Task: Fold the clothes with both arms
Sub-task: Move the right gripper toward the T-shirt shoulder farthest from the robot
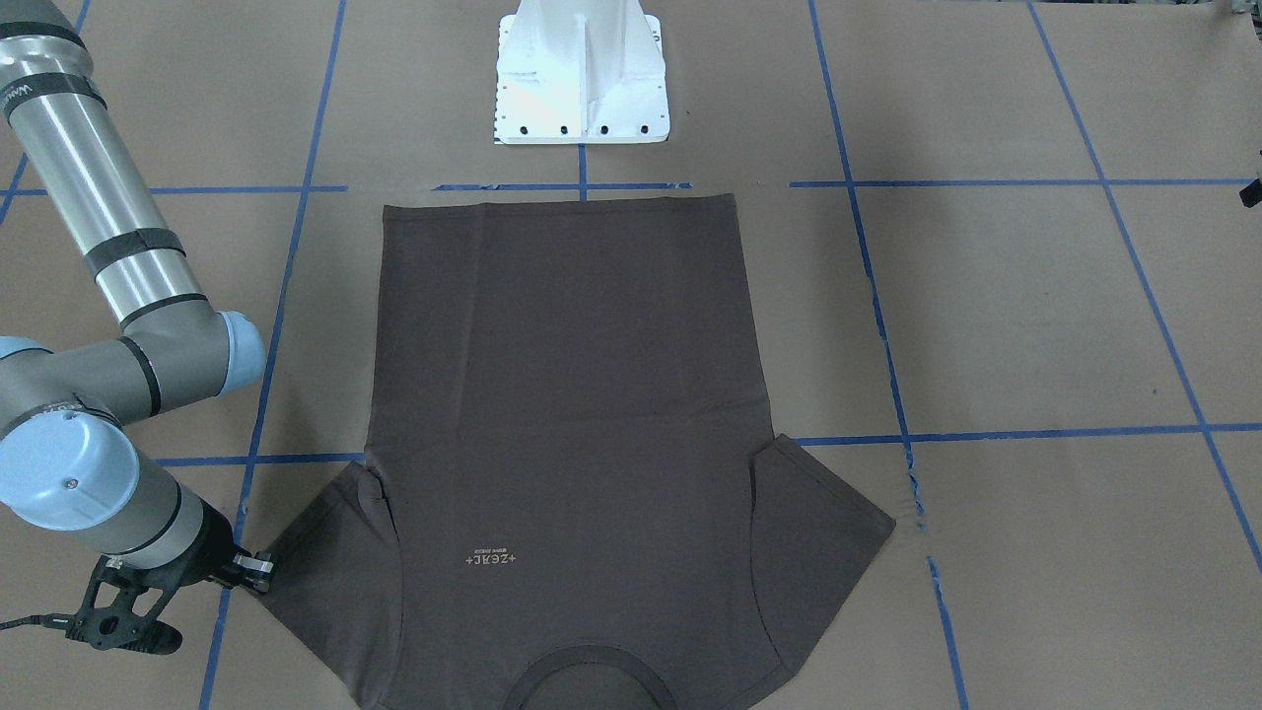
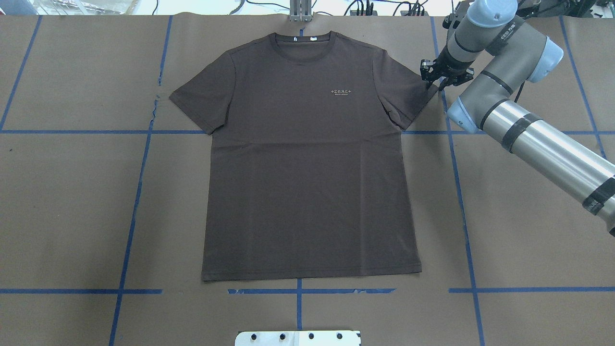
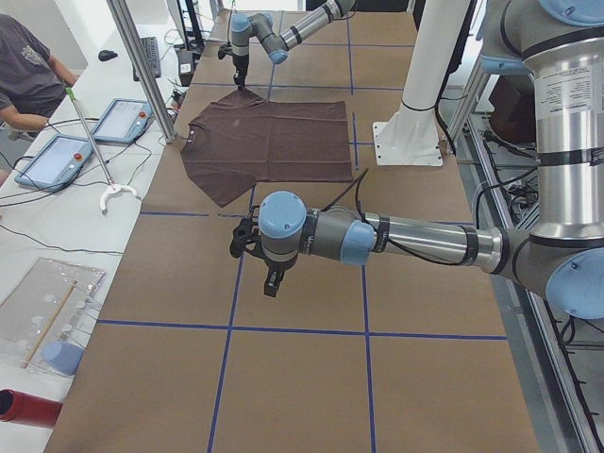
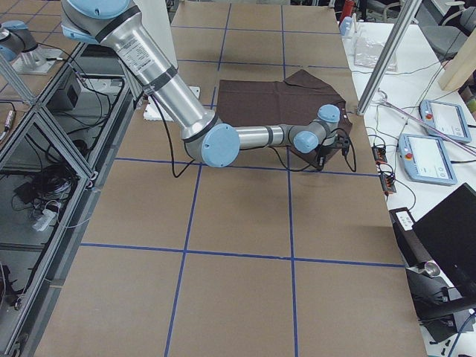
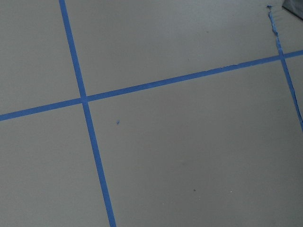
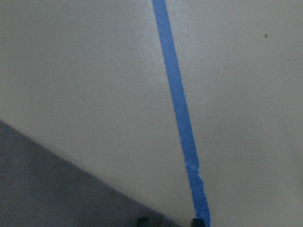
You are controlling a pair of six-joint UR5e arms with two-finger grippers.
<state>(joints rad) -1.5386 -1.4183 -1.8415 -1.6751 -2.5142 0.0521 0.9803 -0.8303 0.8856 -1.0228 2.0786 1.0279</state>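
Brown paper (image 2: 528,240) covers the whole top, and blue tape (image 2: 137,192) makes big squares on it. We see the right gripper (image 2: 436,81) low down at the tip of one sleeve (image 2: 408,91) of the shirt (image 2: 307,168). Its two fingertips (image 6: 142,221) stand a little apart with paper showing between them, so it is not pinching anything. One tip is right at the sleeve's edge, but we cannot tell if it touches the cloth.

The left gripper (image 3: 271,281) hangs in the air over bare paper, away from the shirt. We see it only from the side, so we cannot tell if it is spread or closed.

The shirt is dark brown. It lies flat, front up, in the middle of the paper, with both sleeves spread out. Its collar (image 1: 592,659) points away from the white base (image 1: 582,79), and its bottom edge is near the base. On the chest we read "+ZEAL+" (image 2: 342,91) in small pale letters. A tinier line under it is too small to read. Small white labels (image 2: 307,38) sit inside the collar.
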